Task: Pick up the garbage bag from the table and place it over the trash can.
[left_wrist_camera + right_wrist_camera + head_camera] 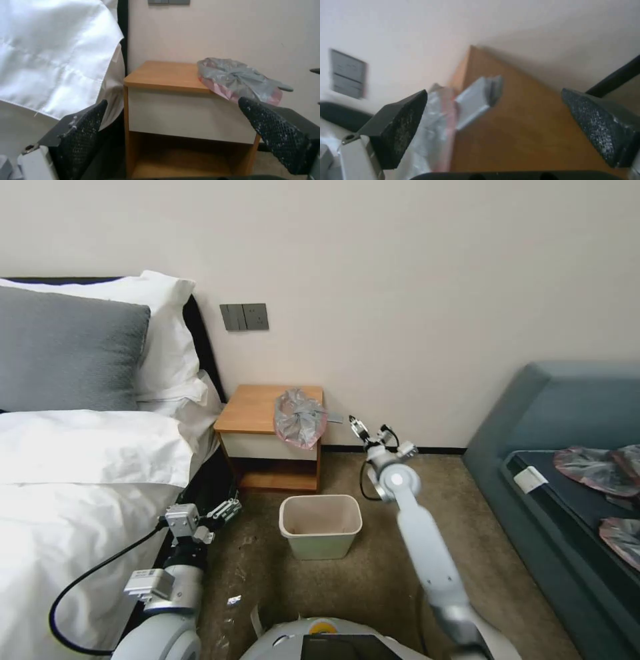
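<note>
From the head camera I see the garbage bag [299,418] crumpled on the right part of the nightstand [253,410], its pink-red edge hanging over the front corner above the white drawer front. A twisted grey tail of the bag pokes out past the right side of the tabletop. The trash can [321,525] stands upright on the carpet in front of the nightstand, a little to its right, apart from it.

My right gripper [360,429] is raised just beside the right side of the nightstand, near the bag's tail, not touching it. In the right wrist camera its two black textured fingers [403,130] stand wide apart with nothing between them; beyond them lie the wooden side of the nightstand [520,130], the grey tail and the pink edge of the bag [466,105].

My left gripper [225,509] hangs low beside the bed [80,480], left of the trash can and in front of the nightstand's lower shelf. Its fingers [83,135] are also spread, empty, and the left wrist camera looks between them at the nightstand front [186,117] with the bag [236,80] on its top right corner.

To the right, a blue-grey sofa [553,447] carries flatter grey-pink plastic bags [593,467].
</note>
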Available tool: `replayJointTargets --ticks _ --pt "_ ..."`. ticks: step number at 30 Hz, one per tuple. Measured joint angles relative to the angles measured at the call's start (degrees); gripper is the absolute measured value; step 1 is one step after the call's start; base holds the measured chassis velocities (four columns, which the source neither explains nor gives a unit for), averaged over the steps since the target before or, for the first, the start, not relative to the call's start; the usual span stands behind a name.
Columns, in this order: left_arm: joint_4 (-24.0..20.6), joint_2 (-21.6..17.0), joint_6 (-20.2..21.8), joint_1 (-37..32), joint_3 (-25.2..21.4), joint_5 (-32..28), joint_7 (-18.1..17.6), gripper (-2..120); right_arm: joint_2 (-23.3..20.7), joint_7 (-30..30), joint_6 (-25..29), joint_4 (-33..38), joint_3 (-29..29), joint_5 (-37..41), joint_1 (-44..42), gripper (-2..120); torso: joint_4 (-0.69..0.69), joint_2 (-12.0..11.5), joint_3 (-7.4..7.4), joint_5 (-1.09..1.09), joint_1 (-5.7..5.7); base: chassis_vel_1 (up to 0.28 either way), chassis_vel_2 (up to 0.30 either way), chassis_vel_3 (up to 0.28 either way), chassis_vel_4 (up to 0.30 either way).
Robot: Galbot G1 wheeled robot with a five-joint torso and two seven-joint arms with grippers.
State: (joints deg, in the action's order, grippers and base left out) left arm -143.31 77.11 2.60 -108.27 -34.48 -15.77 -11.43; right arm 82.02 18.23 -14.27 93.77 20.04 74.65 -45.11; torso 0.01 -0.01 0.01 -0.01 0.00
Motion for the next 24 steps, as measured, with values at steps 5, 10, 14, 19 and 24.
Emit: replayJointTargets --ticks 5,10,14,19,24 --pt "0.0 0.6 -0.1 -0.5 0.0 0.0 0.1 100 2.1 -2.1 -1.4 -5.8 1.2 6.1 3.3 100 -0.01 0.0 -0.01 0.0 0.0 0.0 0.0 0.0 0.0" --pt "0.0 0.7 -0.2 -1.0 0.0 0.0 0.0 100 3.4 -3.4 -1.6 -11.2 1.6 10.2 5.6 100 -0.01 0.0 -0.01 0.0 0.0 0.0 0.0 0.0 0.0" --pt "0.1 1.0 -0.2 -1.7 0.0 0.1 0.0 100 4.0 -6.1 -3.9 -14.7 2.6 12.7 7.0 100 -0.01 0.0 0.0 0.0 0.0 0.0 0.0 0.0 0.0" --pt "0.1 1.6 -0.3 -2.4 0.1 0.3 0.1 100 4.0 -9.3 -5.4 -16.7 2.8 13.5 7.9 100 0.0 0.0 -0.01 0.0 0.0 0.0 0.0 0.0 0.0" --pt "0.1 2.0 -0.6 -2.3 0.3 0.9 0.2 100 3.5 -11.7 -5.2 -17.1 1.9 13.5 8.2 87 -0.01 0.0 -0.01 0.0 0.0 0.0 0.0 0.0 0.0"
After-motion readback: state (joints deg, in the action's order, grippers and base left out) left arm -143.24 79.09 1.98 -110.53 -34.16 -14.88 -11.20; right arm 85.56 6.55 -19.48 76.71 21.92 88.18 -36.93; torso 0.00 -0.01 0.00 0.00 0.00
